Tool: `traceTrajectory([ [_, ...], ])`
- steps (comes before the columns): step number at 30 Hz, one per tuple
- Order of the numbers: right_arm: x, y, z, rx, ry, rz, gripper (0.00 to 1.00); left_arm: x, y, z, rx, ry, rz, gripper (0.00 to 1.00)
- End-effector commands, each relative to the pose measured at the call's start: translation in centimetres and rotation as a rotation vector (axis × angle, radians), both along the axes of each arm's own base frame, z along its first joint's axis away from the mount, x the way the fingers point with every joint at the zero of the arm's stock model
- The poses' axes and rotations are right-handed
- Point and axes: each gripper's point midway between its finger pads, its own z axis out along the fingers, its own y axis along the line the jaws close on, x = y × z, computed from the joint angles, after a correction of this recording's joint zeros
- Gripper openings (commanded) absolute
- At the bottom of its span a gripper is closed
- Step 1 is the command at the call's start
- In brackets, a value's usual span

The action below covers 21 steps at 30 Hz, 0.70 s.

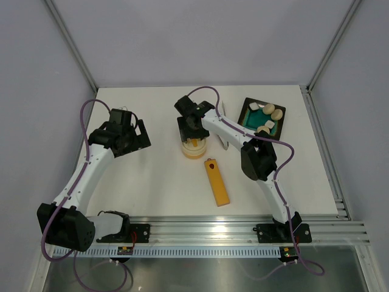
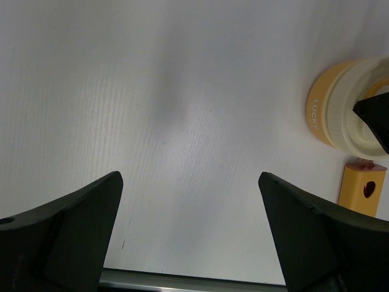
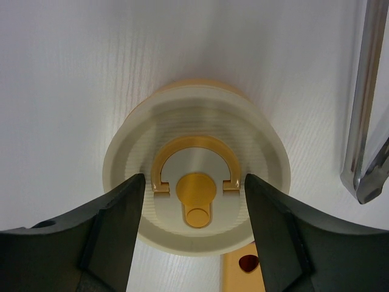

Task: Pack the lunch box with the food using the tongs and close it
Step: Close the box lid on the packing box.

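The lunch box [image 1: 196, 149] is a small round cream-yellow bowl at mid-table, with its lid [image 3: 121, 164] resting on it. My right gripper [image 3: 194, 182] hangs straight above the lid, open, one finger on each side of the lid's orange half-ring handle [image 3: 194, 146]; I see no contact. The silver tongs [image 3: 364, 121] lie on the table just right of the box, partly under my right arm [image 1: 222, 108]. The food [image 1: 268, 109], cream ovals and white blocks, sits in the black tray [image 1: 242, 112]. My left gripper [image 2: 189, 201] is wide open over bare table, left of the box [image 2: 340, 103].
A long orange-yellow bar [image 1: 217, 182] with a red dot lies in front of the box, its end close to the rim [image 3: 249, 267]. The aluminium rail [image 1: 243, 228] runs along the near edge. Grey walls close in the back and both sides.
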Motion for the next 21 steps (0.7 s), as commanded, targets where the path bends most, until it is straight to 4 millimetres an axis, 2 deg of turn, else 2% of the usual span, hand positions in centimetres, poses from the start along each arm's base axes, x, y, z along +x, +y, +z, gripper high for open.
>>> traceTrajectory([
  [1, -2.3, -1.9, -8.0, -0.128, 0.151, -0.043, 0.73, 0.9, -0.2, 1.0, -0.018, -0.055, -0.007, 0.99],
  [4, -2.2, -2.1, -8.2, -0.125, 0.139, -0.091, 0.71, 0.9, -0.4, 0.8, -0.026, -0.052, -0.009, 0.99],
  [6, -2.2, -1.2, -8.3, -0.068, 0.137, -0.121, 0.68, 0.9, -0.5, 0.7, -0.032, -0.048, -0.01, 0.99],
  [9, -2.8, -0.9, -9.1, -0.017, 0.15, -0.165, 0.63, 0.9, -0.5, 0.7, -0.033, -0.048, -0.011, 0.99],
  [17, -2.2, -0.4, -7.7, 0.034, 0.11, -0.217, 0.55, 0.7, -0.6, 0.3, -0.036, -0.041, -0.011, 0.99],
  [21, -2.2, -0.2, -7.2, 0.056, 0.111, -0.225, 0.5, 1.3, -2.5, -0.5, -0.133, -0.041, -0.042, 0.99],
])
